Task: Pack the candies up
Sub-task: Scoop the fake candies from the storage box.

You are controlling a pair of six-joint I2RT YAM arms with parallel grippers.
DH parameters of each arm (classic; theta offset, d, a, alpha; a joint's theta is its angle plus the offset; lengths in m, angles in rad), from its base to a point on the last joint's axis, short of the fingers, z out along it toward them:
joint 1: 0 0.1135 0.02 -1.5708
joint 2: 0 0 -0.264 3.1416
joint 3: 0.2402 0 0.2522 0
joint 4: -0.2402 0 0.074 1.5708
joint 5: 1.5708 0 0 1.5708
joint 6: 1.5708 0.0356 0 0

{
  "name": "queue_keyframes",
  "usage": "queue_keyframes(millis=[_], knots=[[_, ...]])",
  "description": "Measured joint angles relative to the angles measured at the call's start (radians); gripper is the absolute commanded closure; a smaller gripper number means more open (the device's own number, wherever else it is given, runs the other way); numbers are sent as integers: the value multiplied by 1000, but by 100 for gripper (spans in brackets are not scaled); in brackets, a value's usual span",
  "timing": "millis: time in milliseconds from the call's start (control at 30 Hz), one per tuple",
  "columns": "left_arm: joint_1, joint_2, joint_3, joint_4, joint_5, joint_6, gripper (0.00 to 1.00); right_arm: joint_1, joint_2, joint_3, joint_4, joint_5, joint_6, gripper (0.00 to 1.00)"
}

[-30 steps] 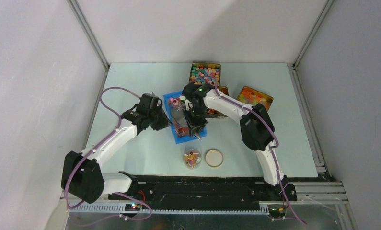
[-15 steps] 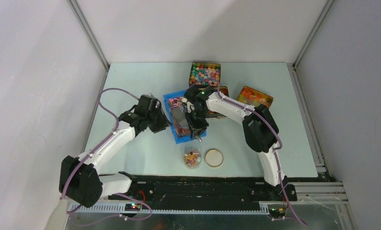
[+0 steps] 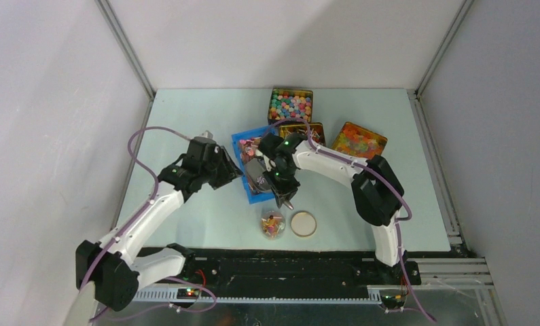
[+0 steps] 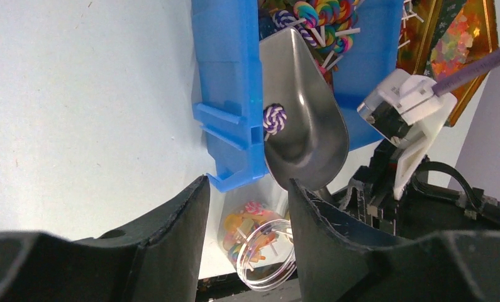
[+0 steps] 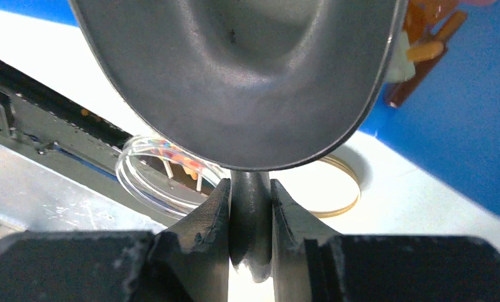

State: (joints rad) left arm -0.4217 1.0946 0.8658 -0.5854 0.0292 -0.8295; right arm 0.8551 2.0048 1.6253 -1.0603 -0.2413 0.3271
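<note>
The candies [image 4: 316, 16] are small swirl sweets on white sticks, heaped at the far end of a blue bin [image 4: 228, 82]. One purple-and-white candy [image 4: 274, 117] lies in a metal scoop [image 4: 304, 119] tilted over the bin's near end. My right gripper [image 5: 250, 189] is shut on the scoop's handle [image 5: 250, 217], just above the clear jar [image 3: 273, 224], which holds some candies. The jar [image 4: 260, 239] also shows between the fingers of my left gripper [image 4: 247, 214]. That gripper is open and empty, just off the bin's near-left corner.
A round lid [image 3: 303, 223] lies right of the jar. Behind the bin [image 3: 238, 144] stand three tins: pastel balls [image 3: 291, 105], orange jellies [image 3: 361, 139] and a third [image 3: 312, 129] partly hidden by the right arm. The black base rail [image 3: 287, 268] runs along the near edge.
My left jaws have opened wider and the left arm has drawn back from the bin. My right gripper has carried the scoop along the bin toward the jar.
</note>
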Motion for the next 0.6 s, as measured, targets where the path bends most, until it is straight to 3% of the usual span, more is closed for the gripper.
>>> queue_keyframes(millis=[600], knots=[[-1,-235,-99,26,36,22,21,106,-306,-85,-167,97,24,100]])
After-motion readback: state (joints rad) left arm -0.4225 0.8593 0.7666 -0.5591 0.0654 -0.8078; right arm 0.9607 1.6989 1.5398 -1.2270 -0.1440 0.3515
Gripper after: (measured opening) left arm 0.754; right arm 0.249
